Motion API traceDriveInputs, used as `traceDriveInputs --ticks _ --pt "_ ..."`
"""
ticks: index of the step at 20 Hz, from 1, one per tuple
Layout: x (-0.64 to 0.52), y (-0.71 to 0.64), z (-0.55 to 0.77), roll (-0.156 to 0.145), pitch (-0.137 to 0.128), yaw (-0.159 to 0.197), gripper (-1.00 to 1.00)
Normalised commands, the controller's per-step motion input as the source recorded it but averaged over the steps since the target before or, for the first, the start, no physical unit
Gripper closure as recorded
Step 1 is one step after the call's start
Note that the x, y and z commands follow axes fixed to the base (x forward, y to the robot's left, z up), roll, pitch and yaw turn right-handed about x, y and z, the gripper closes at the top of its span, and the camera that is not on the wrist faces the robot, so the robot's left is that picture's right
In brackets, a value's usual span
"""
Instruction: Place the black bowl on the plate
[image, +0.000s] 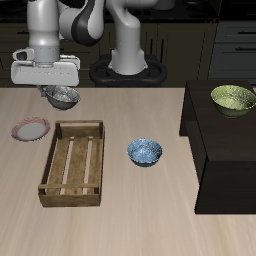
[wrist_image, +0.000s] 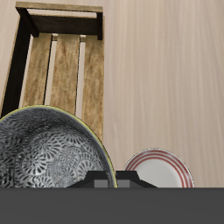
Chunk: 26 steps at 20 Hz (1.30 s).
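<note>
Yellowish-rimmed and speckled grey-white inside, the black bowl (image: 62, 97) hangs off the desk (image: 130, 215) under the end effector (image: 57, 92), whose fingers are pinched on the bowl's rim. In the wrist view the black bowl (wrist_image: 48, 149) fills much of the frame, its patterned inside facing the camera, with the end effector (wrist_image: 107, 183) clamped at its edge. The plate (image: 30, 129), pinkish-red at the rim and pale in the middle, lies flat on the desk nearer the front edge than the bowl, just beside a wooden slatted tray (image: 73, 162); the bowl is not over it. A blue patterned bowl (image: 145, 152) sits beyond the tray's other side, and a yellow-green bowl (image: 233, 98) rests on a dark cabinet (image: 225, 150).
</note>
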Motion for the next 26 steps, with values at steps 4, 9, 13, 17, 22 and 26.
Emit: traceDriveInputs --ticks 4,9,13,17,22,26 --pt "-0.36 -0.45 -0.06 -0.056 -0.018 -0.012 1.00" --pt "-0.28 -0.31 -0.11 -0.031 0.009 -0.018 1.00" --pt "-0.32 -0.28 -0.08 -0.027 -0.027 0.008 1.00" --pt "-0.13 -0.19 -0.11 -0.017 0.018 -0.003 1.00" --pt "-0.14 -0.28 -0.10 -0.044 -0.018 0.004 1.00" --pt "-0.02 -0.17 -0.17 -0.024 0.016 -0.031 1.00"
